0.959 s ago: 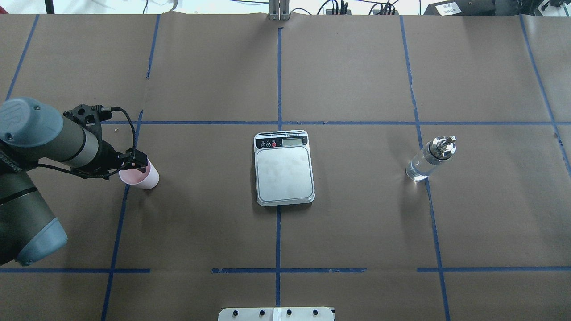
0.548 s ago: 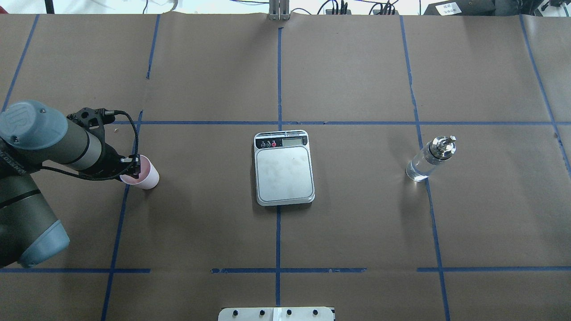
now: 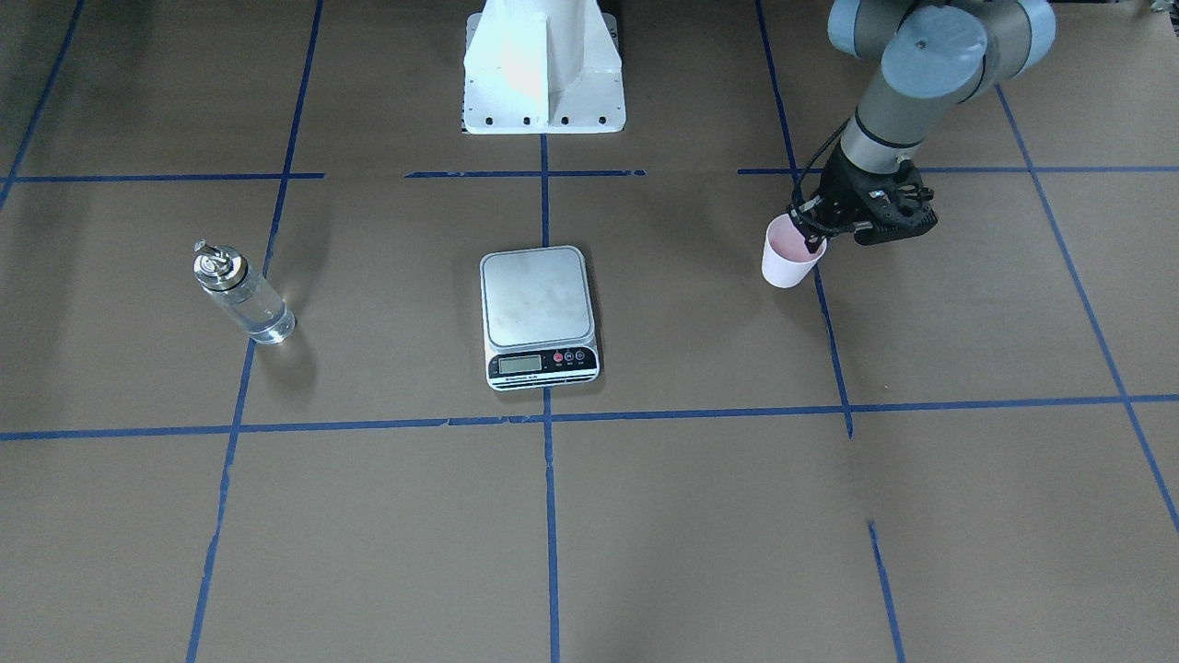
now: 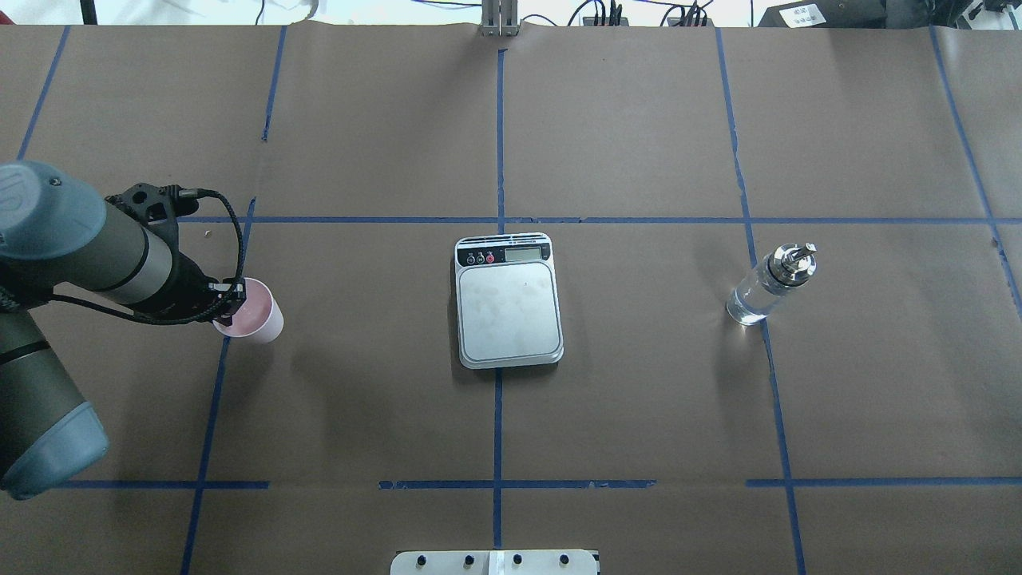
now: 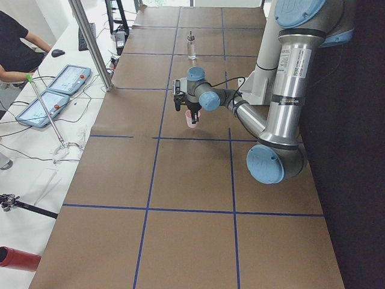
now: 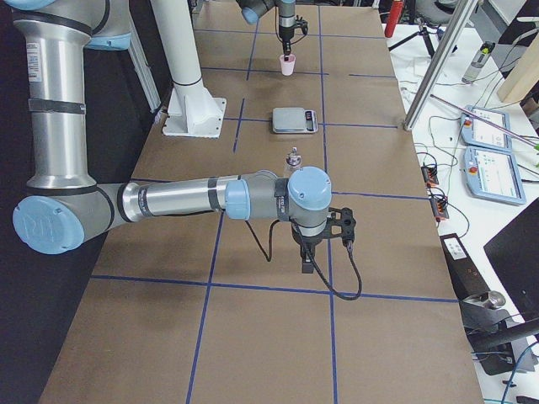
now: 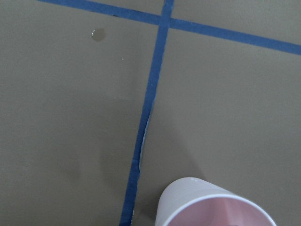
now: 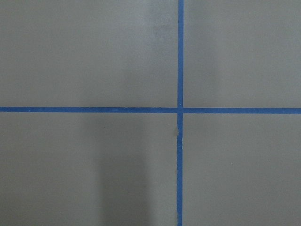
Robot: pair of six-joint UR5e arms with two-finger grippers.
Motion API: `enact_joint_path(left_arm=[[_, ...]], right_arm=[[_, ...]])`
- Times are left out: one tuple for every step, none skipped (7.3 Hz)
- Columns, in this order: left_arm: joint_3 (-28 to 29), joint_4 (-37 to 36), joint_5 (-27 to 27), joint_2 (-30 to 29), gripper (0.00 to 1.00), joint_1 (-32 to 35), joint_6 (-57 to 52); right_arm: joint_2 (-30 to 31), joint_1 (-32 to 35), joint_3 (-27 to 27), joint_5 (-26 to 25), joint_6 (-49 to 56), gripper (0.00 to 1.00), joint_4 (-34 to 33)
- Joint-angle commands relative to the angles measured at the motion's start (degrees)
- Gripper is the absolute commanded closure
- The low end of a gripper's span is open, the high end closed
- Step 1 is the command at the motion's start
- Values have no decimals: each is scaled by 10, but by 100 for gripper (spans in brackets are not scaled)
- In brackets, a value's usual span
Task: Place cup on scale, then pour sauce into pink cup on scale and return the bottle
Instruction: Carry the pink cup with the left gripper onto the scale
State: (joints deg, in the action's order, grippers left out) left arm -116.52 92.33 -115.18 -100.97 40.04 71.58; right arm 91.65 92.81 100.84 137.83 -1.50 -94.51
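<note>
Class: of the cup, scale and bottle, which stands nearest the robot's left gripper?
The pink cup: the left gripper is at its rim, while scale and bottle stand far off.

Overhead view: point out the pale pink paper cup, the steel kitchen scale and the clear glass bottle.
Pale pink paper cup (image 4: 259, 316), overhead view, pink inside.
Steel kitchen scale (image 4: 509, 311), overhead view, platform middle.
Clear glass bottle (image 4: 754, 297), overhead view, glass body.

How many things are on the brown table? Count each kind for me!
pale pink paper cup: 1
flat silver kitchen scale: 1
clear glass bottle with a silver spout: 1
Total: 3
</note>
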Motion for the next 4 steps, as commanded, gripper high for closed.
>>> enact_joint_path(left_arm=[[-38, -182, -10, -135, 100, 0, 7], [-35, -208, -34, -177, 100, 0, 48], [-8, -201, -37, -222, 100, -2, 131], [68, -183, -38, -289, 100, -8, 189]], right_arm=[[2, 0, -3, 0, -2, 0, -1], [3, 0, -1, -1, -1, 0, 0], [3, 0, -1, -1, -2, 0, 0], [1, 0, 1, -1, -19, 0, 0]])
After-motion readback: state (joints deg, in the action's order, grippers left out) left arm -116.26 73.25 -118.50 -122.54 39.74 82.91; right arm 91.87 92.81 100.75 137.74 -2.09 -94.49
